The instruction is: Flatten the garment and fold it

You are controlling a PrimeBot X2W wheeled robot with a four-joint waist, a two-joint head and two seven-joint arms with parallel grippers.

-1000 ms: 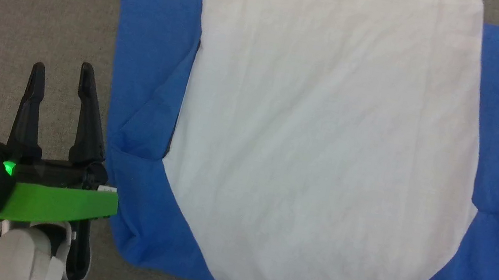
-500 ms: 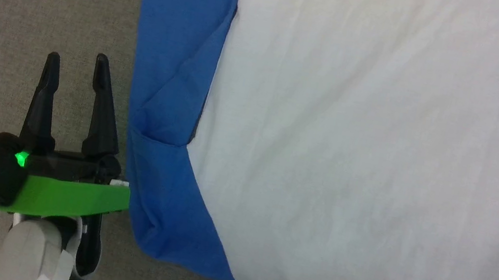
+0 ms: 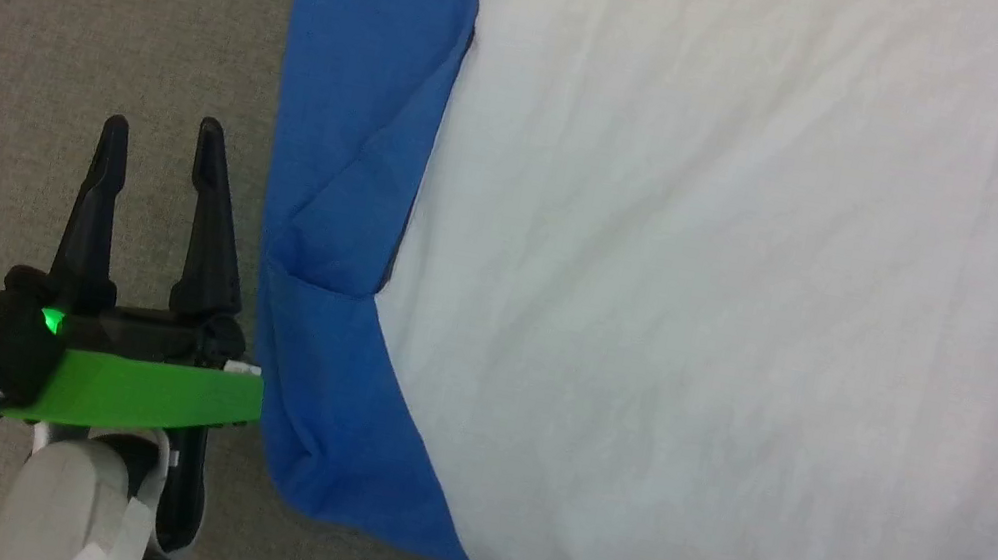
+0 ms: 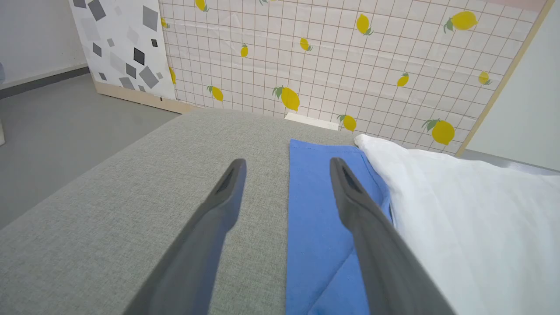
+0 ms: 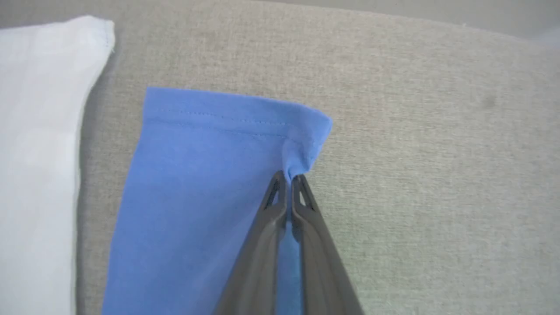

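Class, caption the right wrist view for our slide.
Right hand pinching the corner of the blue T-shirt sleeve on grey upholstery.

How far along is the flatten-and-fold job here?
Done: the garment lies spread on the grey surface, white body nearly flat. In hand: the right hand is shut on a blue cuff corner; the left hand is open beside the other sleeve, holding nothing. Left: smoothing the sleeves and every fold.

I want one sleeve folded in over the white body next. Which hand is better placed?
Right. The right hand is shut on the blue sleeve cuff of the garment; the left hand is open beside the other sleeve, holding nothing.
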